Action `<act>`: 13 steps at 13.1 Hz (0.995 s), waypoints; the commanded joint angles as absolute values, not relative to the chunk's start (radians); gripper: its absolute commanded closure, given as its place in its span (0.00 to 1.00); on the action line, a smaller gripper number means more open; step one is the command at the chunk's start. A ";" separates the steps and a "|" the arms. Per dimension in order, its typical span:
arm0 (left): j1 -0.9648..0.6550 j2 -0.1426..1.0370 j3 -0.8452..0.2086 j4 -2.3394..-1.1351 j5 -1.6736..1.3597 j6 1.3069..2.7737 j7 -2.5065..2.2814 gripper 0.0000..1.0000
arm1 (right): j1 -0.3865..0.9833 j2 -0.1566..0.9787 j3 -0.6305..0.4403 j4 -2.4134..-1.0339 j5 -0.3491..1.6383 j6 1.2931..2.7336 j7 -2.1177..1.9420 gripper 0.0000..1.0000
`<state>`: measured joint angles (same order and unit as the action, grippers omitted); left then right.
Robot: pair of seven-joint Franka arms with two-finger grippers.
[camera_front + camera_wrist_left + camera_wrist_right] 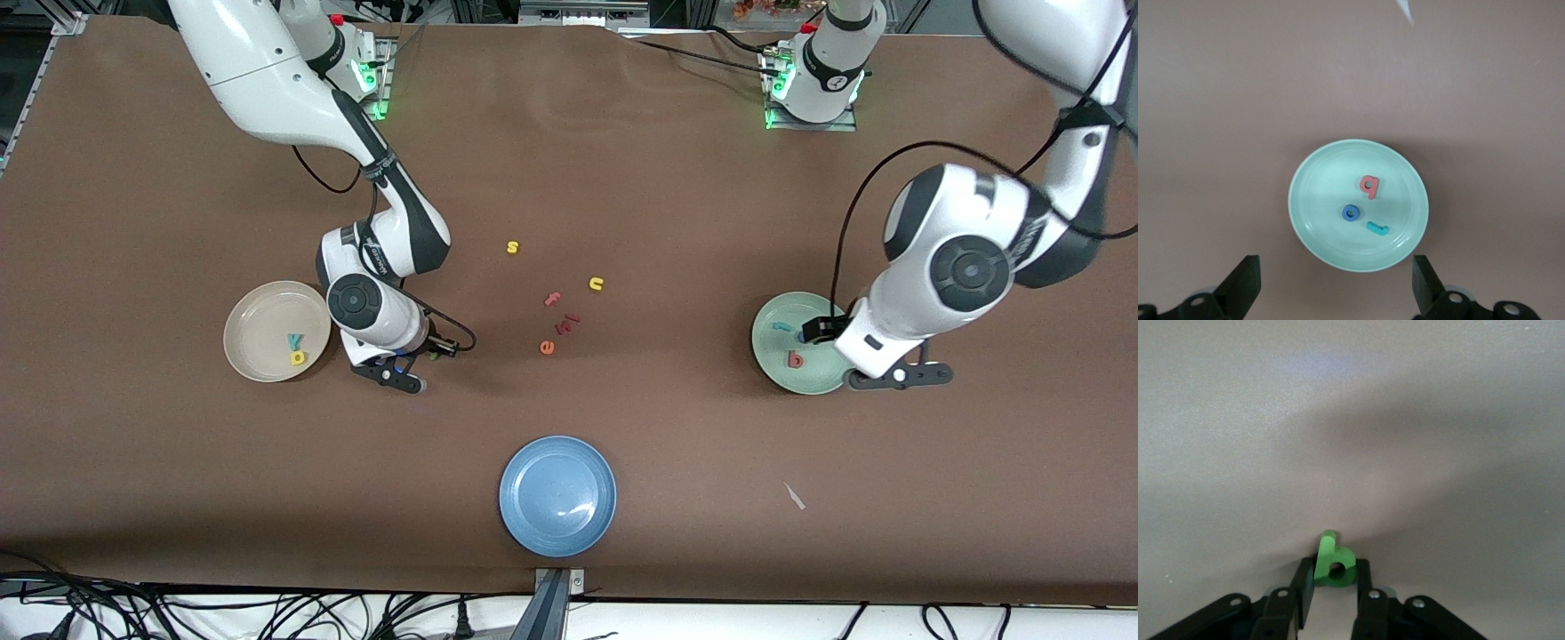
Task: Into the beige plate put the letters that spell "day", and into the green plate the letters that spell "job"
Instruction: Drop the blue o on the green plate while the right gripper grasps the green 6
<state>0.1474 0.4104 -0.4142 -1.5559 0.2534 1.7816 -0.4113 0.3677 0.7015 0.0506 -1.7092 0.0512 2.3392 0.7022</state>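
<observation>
Right gripper [1333,587], low over the bare table beside the beige plate [258,311], is clamped on the green letter [1333,563]. That plate holds the teal "y" [295,340] and the yellow letter [298,357]. Left gripper [1335,287] hangs over the green plate [1318,233], jaws spread wide with nothing between them; inside lie the red "b" [1369,186], blue "o" [1350,213] and teal "j" [1377,229]. A blue plate [557,495] sits nearest the front camera.

A robotics lab is indicated: two arms are bolted along one edge of a brown-covered table [622,160], aluminium framing is seen there, and cables are bundled below the opposite edge.
</observation>
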 commanded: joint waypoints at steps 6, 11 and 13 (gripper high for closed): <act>0.190 0.390 -0.437 -1.302 0.100 1.603 -0.161 0.00 | 0.351 0.681 0.040 -1.615 0.051 2.176 0.609 0.87; 0.180 0.329 -0.433 -1.324 0.110 1.605 -0.181 0.00 | 0.337 0.504 -0.070 -1.771 0.055 2.075 0.280 0.91; 0.146 0.273 -0.372 -1.379 0.101 1.615 -0.181 0.00 | 0.337 0.444 -0.121 -1.860 0.052 2.121 0.160 0.91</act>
<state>0.1768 0.3591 -0.4293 -1.3120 0.1315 1.6218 -0.1894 0.3347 0.5421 -0.0885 -1.7245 0.0502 2.0739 0.2626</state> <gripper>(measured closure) 0.000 0.722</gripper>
